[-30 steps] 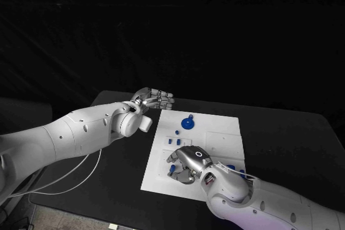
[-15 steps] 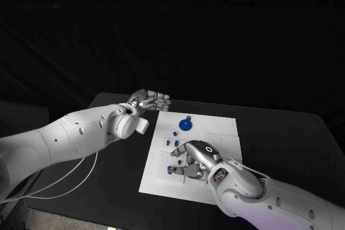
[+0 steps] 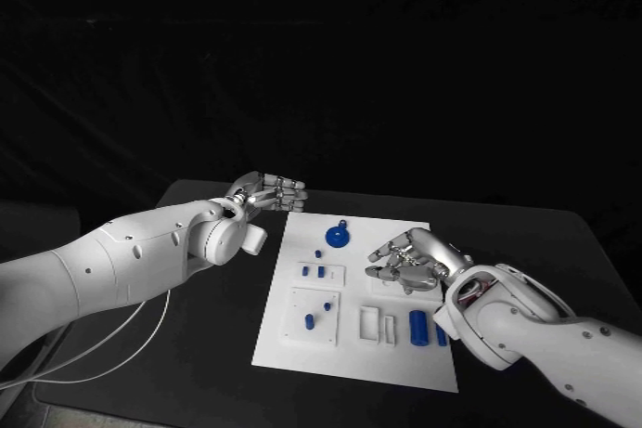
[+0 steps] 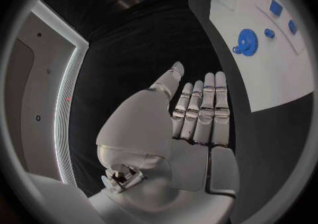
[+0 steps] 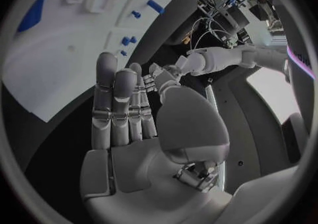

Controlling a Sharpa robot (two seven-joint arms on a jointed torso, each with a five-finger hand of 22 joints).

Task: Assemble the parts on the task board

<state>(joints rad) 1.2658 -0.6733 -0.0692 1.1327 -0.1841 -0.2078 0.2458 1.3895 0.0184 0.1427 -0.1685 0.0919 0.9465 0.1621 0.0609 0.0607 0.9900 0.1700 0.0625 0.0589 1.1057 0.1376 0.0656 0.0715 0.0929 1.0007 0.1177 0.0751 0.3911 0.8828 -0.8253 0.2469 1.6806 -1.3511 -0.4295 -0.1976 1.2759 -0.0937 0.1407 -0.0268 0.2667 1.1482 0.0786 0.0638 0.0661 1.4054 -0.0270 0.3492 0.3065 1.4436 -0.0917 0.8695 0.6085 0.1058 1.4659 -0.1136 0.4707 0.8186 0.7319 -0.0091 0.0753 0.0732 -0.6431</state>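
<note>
Black table carries white task board, lying flat, mid-table.

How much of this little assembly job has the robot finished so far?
Hard to say exactly. Several blue parts already stand on the white task board, including a round blue gear. A blue cylinder lies flat, seemingly waiting. Neither the right hand nor the left hand holds anything.

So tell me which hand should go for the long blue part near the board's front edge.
Right, probably. The right hand hovers empty over the task board, close behind the long blue part. The left hand sits off the board's far left corner.
</note>
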